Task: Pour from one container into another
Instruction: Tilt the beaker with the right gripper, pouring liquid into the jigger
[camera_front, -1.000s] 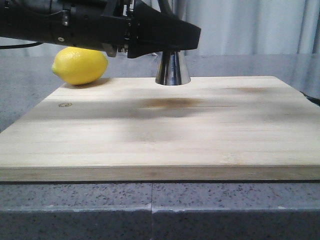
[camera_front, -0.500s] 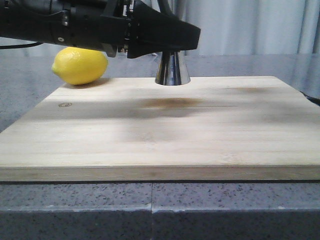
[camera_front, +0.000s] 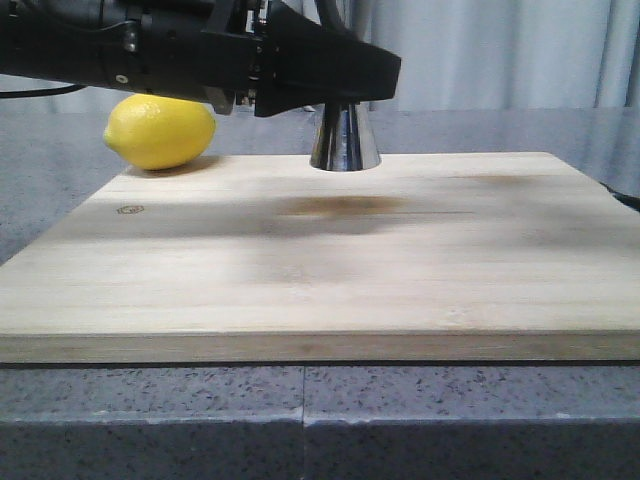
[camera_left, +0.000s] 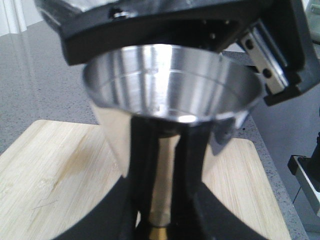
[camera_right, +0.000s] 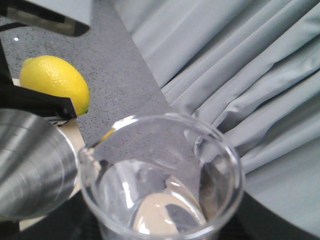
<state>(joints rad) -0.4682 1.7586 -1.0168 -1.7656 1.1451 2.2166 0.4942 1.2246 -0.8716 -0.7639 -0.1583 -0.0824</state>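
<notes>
**Jigger held above the board, beaker tipped beside it – no visible change from earlier frames**

Front view: the left gripper (camera_front: 375, 75) is reaching in from the left, black and horizontal, covering the middle of the jigger (camera_front: 344, 140). Only the steel lower cone is showing below it, its base held in the air above the wooden board (camera_front: 320, 260). A lemon (camera_front: 160, 130) is lying on the grey counter (camera_front: 60, 180) just behind the board's far-left corner. A brownish stain is showing on the board in front of the jigger. Compared with the frames from 1.0 s and 0.5 s ago, nothing is shifting: arm, jigger and lemon are all sitting in the same places. The beaker and right gripper are not appearing in this view.

Left wrist view: the jigger (camera_left: 172, 85) is filling the frame, open upper cup facing the camera, inside looking dry. The black fingers (camera_left: 140, 165) are pressing on both sides of the narrow waist, right above the gold band, so the left gripper is clamped on the jigger. Board (camera_left: 45, 170) below, counter beyond.

Right wrist view: the beaker (camera_right: 160, 175) is up close, clear glass, mouth tilted, pour lip pointing toward the jigger (camera_right: 30, 165), rim just beside the steel cone. Whether liquid is inside is unclear. Right gripper fingers are only a dark blur at the bottom, on both sides of the beaker, so cannot tell how far they are closed. Lemon (camera_right: 55, 82) beyond, grey curtain (camera_right: 240, 65) behind.
</notes>
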